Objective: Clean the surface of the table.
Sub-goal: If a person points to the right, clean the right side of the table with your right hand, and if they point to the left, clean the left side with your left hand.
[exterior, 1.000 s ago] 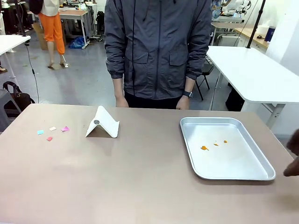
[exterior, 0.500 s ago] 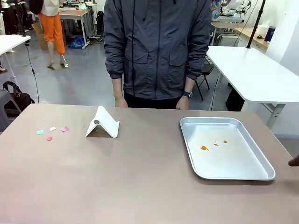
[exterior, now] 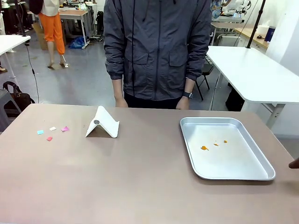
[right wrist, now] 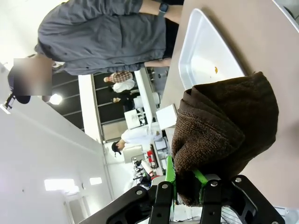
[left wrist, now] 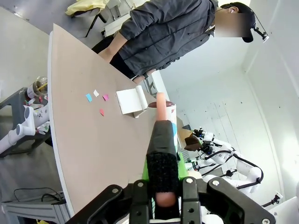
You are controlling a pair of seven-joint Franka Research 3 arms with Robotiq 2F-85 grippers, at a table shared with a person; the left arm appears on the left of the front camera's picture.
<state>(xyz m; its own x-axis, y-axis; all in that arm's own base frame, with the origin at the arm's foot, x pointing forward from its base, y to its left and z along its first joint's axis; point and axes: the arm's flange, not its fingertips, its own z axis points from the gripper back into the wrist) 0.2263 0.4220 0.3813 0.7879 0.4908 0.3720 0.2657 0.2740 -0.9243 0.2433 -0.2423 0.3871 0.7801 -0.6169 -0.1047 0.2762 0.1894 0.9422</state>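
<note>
The table (exterior: 140, 186) has a taupe top, and several small paper scraps (exterior: 51, 130) in cyan, white, pink and red lie near its left end. In the left wrist view my left gripper (left wrist: 161, 112) hangs above the table's (left wrist: 84, 140) near edge, jaws shut on a dark object with a tan tip; the scraps (left wrist: 96, 98) lie ahead of it. My right gripper (right wrist: 186, 179) is shut on a brown cloth (right wrist: 224, 135), which bulges over its fingers. A dark sliver of that cloth (exterior: 294, 163) shows at the right edge of the front view, beside the table.
A shiny metal tray (exterior: 261, 175) with a few orange crumbs (exterior: 204, 148) sits at the table's right. A white folded card stand (exterior: 103, 123) is left of centre. A person in a grey jacket (exterior: 156, 46) stands at the far edge, hands down.
The dark cloth at the right edge of the front view has drawn back to the right, leaving a sliver. Nothing on the table has moved.
</note>
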